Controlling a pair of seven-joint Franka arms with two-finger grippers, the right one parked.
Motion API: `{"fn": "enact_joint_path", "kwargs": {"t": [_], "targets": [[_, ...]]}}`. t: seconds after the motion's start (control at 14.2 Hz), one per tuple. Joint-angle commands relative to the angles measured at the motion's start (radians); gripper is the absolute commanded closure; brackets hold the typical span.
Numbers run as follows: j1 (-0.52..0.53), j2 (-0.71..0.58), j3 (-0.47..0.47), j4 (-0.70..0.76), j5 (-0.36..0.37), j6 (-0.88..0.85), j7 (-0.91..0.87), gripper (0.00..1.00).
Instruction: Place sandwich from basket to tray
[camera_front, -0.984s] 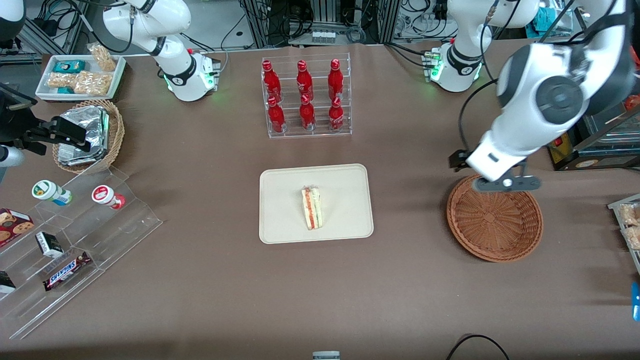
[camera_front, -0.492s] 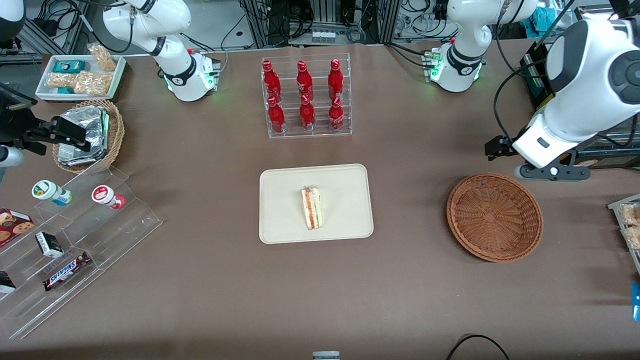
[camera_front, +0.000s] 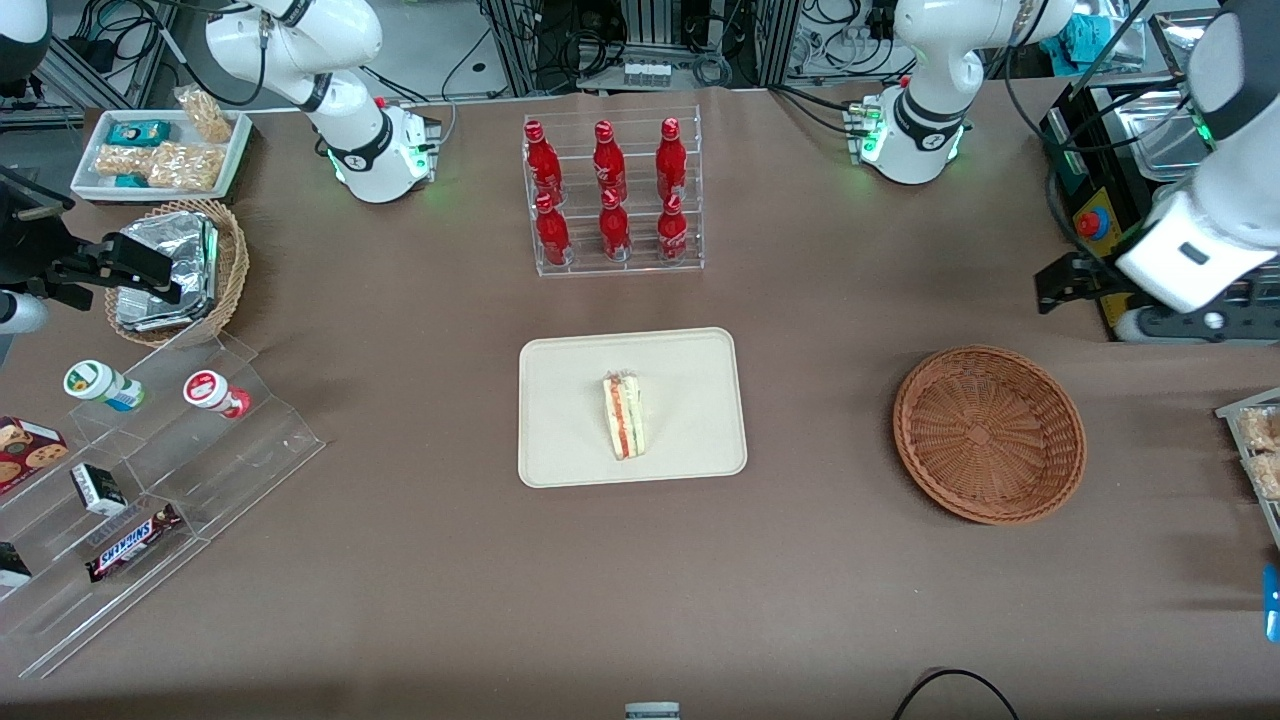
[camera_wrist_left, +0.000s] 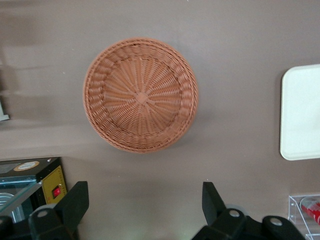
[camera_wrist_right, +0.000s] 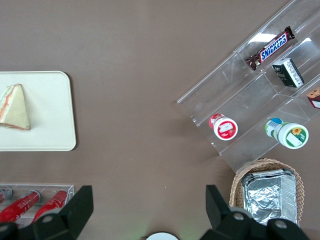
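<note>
The sandwich (camera_front: 624, 416) lies on the cream tray (camera_front: 680, 360) in the middle of the table; it also shows in the right wrist view (camera_wrist_right: 14, 107) on the tray (camera_wrist_right: 50, 110). The reddish-brown wicker basket (camera_front: 988, 433) stands empty toward the working arm's end of the table. My left gripper (camera_front: 1190, 325) hangs above the table edge, farther from the front camera than the basket and off to its side. In the left wrist view the gripper (camera_wrist_left: 144, 200) is open with nothing between its fingers, and the empty basket (camera_wrist_left: 141, 95) and a tray corner (camera_wrist_left: 302, 112) lie below.
A clear rack of red bottles (camera_front: 612, 195) stands farther back than the tray. A stepped acrylic shelf with snacks (camera_front: 150, 480), a tan basket with foil packets (camera_front: 180, 270) and a white snack bin (camera_front: 160, 150) are toward the parked arm's end. A black box with a red button (camera_front: 1095, 225) is beside the gripper.
The left arm has swung away from above the basket's rim toward the working arm's end of the table. The sandwich, tray and basket have not moved.
</note>
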Motion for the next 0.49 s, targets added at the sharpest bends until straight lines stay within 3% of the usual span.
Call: {"fn": "enact_joint_path", "kwargs": {"t": [0.0,0.42], "targets": [[-0.021,-0.006,0.053,0.031,-0.003,-0.028,0.012,0.0],[-0.032,-0.017,0.073,0.029,-0.035,-0.044,0.009,0.0]]}}
